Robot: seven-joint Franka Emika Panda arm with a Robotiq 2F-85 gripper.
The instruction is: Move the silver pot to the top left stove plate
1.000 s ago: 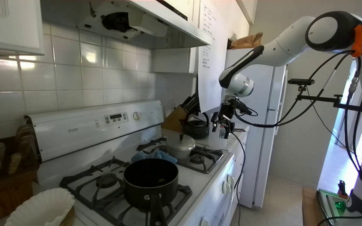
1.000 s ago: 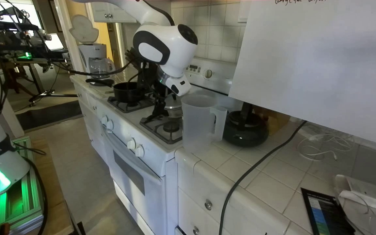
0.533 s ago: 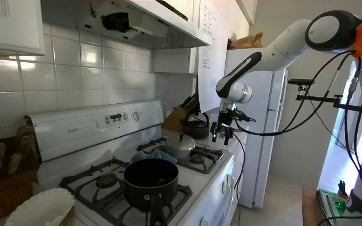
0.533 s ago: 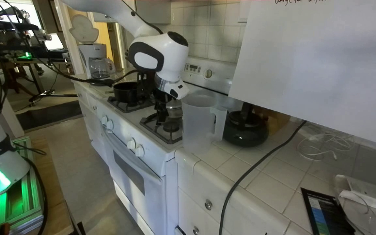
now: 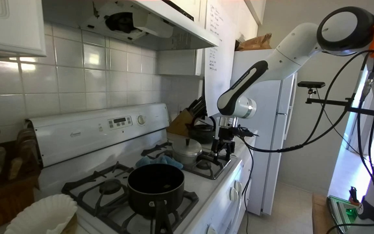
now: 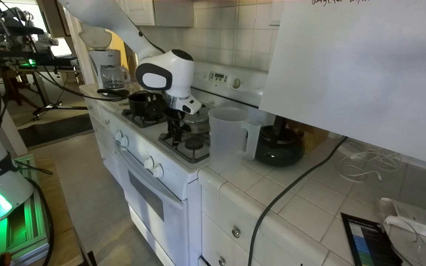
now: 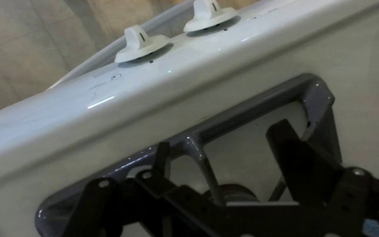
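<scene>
silver pot (image 5: 186, 156) upright on the right-hand grate (image 7: 252, 111), lidded, contents hidden, knob (image 5: 187, 141) straight up; a dark bar (image 5: 207, 158) beside it angles frontward, handle or grate, can't tell! claw (image 5: 222, 155) hangs just beside, jaws spread wide. blue cloth (image 5: 144, 162) near, and there's the black pot (image 5: 156, 195), open-topped, pale patch (image 5: 167, 186) inside, by the top left stove plate (image 5: 110, 187). translucent jug (image 6: 226, 140) on the counter (image 6: 301, 218).

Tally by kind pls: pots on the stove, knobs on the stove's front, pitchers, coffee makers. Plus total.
Pots: 2, silver pot and black pot
Front knobs: 4
Translucent pitcher: 1
White coffee maker: 1
Total: 8
</scene>
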